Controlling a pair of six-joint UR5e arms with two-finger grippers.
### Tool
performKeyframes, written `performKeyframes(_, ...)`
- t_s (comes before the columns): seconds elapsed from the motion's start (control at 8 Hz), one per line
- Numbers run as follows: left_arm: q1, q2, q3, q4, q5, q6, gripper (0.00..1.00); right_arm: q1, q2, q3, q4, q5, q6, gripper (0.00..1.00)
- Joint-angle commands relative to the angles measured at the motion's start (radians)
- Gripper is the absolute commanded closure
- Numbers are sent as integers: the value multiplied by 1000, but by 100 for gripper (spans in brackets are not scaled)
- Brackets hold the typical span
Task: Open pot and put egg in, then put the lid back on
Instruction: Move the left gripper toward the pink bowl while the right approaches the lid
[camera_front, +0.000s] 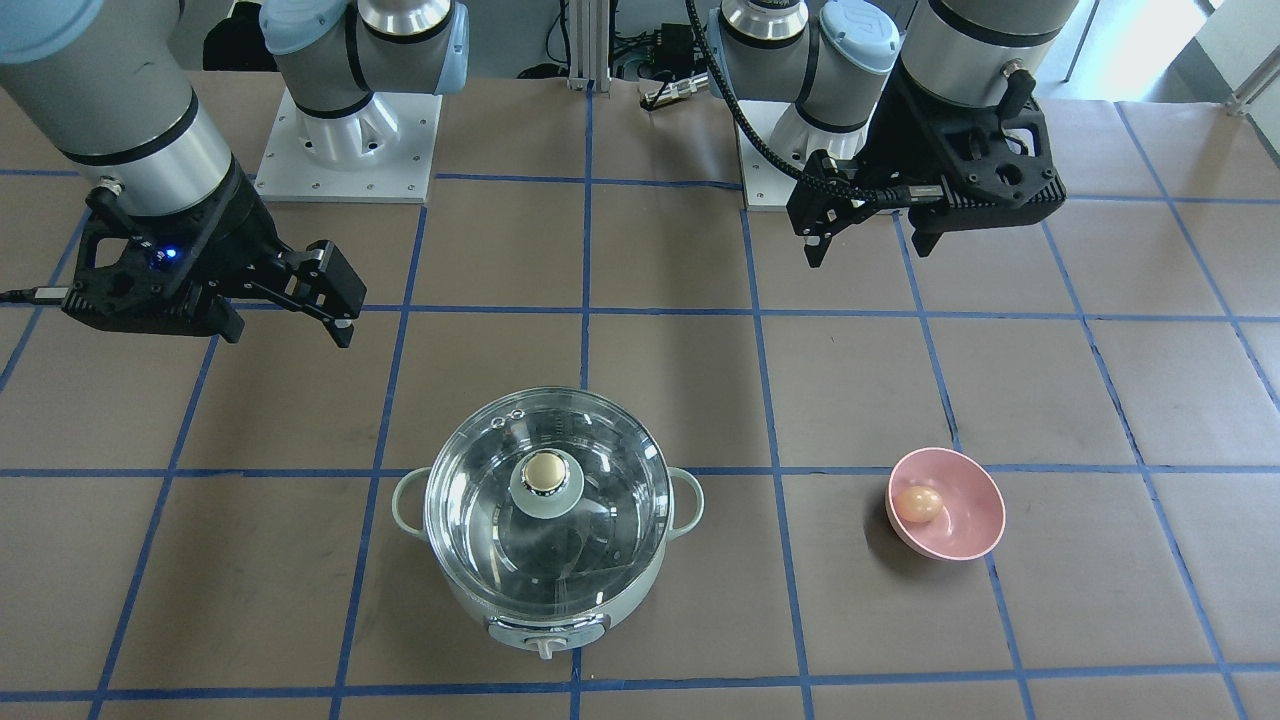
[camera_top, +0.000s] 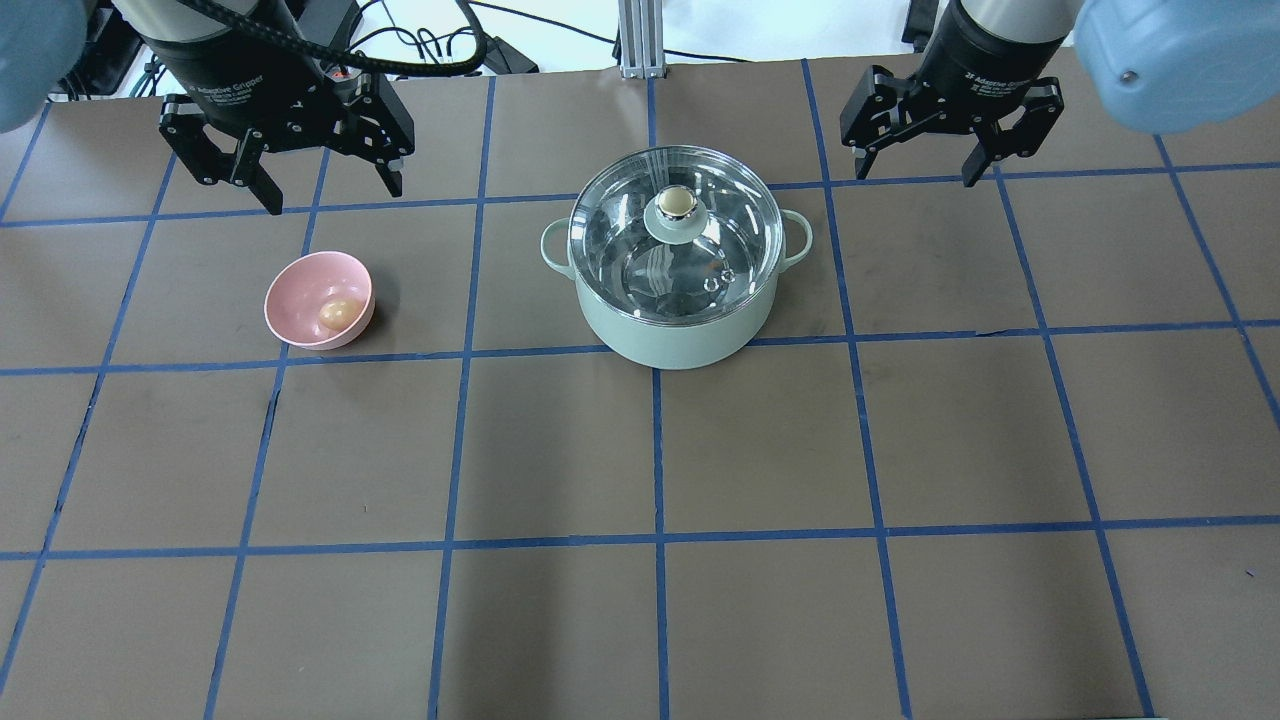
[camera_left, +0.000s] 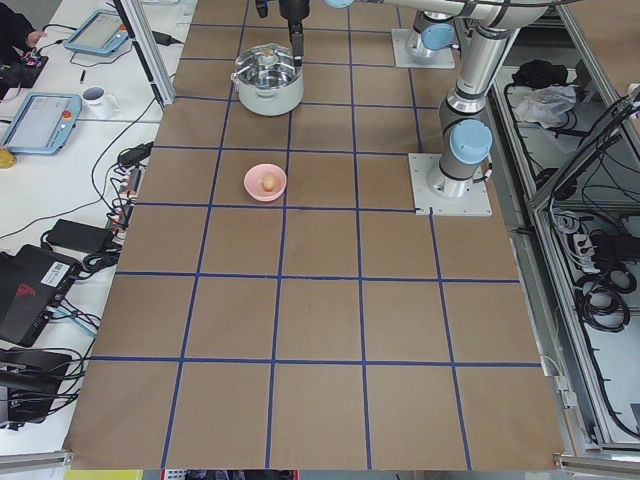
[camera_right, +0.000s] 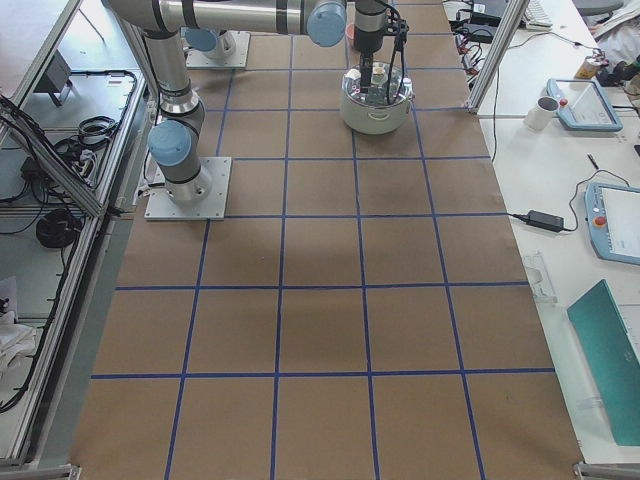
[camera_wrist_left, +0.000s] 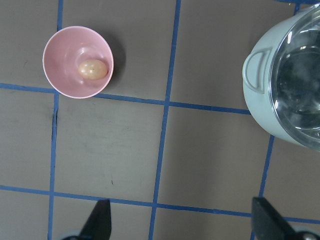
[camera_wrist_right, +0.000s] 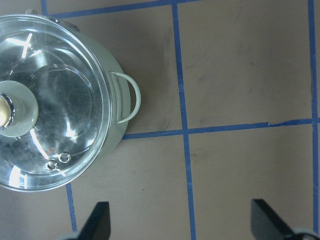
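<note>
Pot (camera_top: 690, 335): mint-green, upright on the table (camera_top: 760, 450) near its middle, on a blue tape line; two loop handles, with the dial showing in the front-facing view.
Lid (camera_top: 620, 240): clear glass dome, seated level on the pot rim and closing it; gold-capped knob (camera_top: 677, 203) at its centre.
Egg (camera_top: 340, 313): tan, lying inside the pink bowl (camera_top: 300, 275), off-centre against the wall.
Bowl: upright, well apart from the pot, on the robot's left side.
Left gripper (camera_top: 333, 195): fingers spread wide, holding nothing; above the table, nearer the robot's base than the bowl.
Right gripper (camera_top: 917, 175): fingers spread wide, holding nothing; above the table, clear of the pot on its other side.
</note>
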Motion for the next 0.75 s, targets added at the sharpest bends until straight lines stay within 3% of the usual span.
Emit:
performKeyframes(0.0, 0, 2, 0, 0, 0, 1, 0, -6, 4, 0, 44, 1, -6, 0)
performKeyframes(0.62, 9, -7, 0, 40, -13, 9, 0, -1, 24, 7, -2, 10, -33, 0)
